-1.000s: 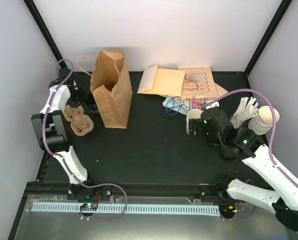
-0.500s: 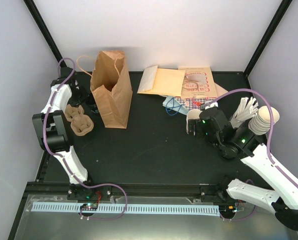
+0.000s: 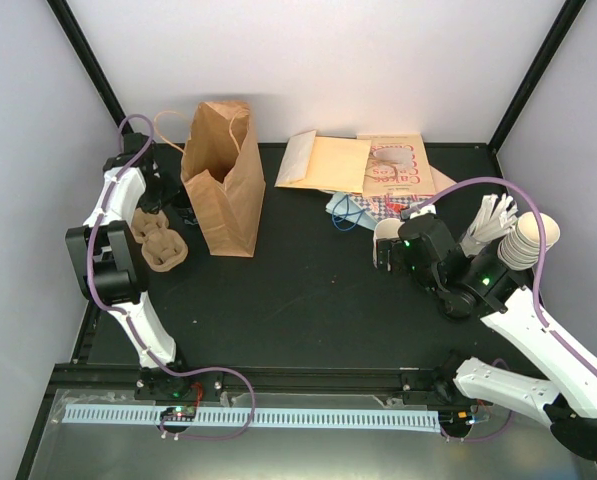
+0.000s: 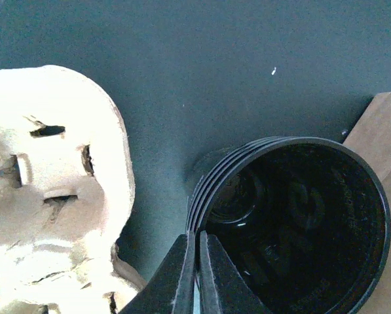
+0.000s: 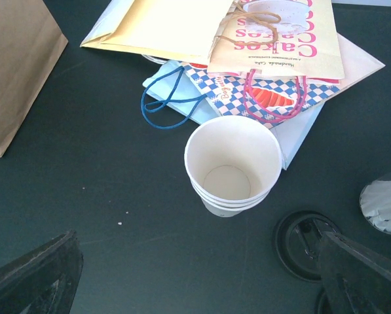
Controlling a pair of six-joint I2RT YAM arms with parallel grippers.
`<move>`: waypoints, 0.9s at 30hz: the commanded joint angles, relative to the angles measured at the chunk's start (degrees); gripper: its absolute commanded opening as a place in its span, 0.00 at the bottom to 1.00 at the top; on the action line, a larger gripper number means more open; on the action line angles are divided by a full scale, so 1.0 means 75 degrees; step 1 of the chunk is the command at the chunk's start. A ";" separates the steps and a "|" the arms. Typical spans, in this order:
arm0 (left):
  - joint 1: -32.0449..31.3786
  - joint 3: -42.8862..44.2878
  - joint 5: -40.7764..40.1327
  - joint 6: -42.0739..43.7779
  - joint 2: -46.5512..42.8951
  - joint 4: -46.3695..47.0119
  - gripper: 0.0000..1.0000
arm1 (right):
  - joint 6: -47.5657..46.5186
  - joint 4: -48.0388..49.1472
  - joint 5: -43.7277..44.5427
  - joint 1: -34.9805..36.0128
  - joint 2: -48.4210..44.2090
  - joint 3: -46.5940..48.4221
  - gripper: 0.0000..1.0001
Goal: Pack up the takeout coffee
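Nearest, at the table's 4 o'clock: right gripper (image 5: 198, 245) spread wide, clasping nothing, above black tabletop (image 5: 116, 196). Just beyond its fingertips, at 12 o'clock: cream-white tapered paper cup (image 5: 233, 163), upright, lidless, seated in two like cups. Loose round black plastic lid (image 5: 306, 245) at the cup's 4 o'clock. Farther, at the table's 10 o'clock: beige moulded pulp cup carrier (image 3: 161, 243). Just beyond it, left gripper (image 4: 196, 239) pinched onto the rim of nested stack of black plastic cups (image 4: 293, 229). Upright brown paper bag (image 3: 221, 180) at its 3 o'clock.
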 commanded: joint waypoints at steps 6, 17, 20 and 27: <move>-0.0210 0.0614 -0.0631 0.0149 -0.0218 -0.0510 0.02 | 0.0153 0.0064 0.0071 -0.0026 -0.0041 -0.0098 1.00; -0.0265 0.0624 -0.0628 0.0105 -0.0489 -0.0694 0.02 | 0.0108 0.0119 -0.0045 -0.0036 -0.0028 -0.0099 1.00; -0.0262 0.0567 -0.0500 0.0038 -0.0605 -0.0686 0.02 | 0.0117 0.0128 -0.0070 -0.0032 -0.0028 -0.0110 1.00; -0.0227 0.0093 0.0069 -0.0168 -0.0957 -0.0299 0.02 | 0.0095 0.0094 -0.0130 -0.0030 -0.0017 -0.0090 1.00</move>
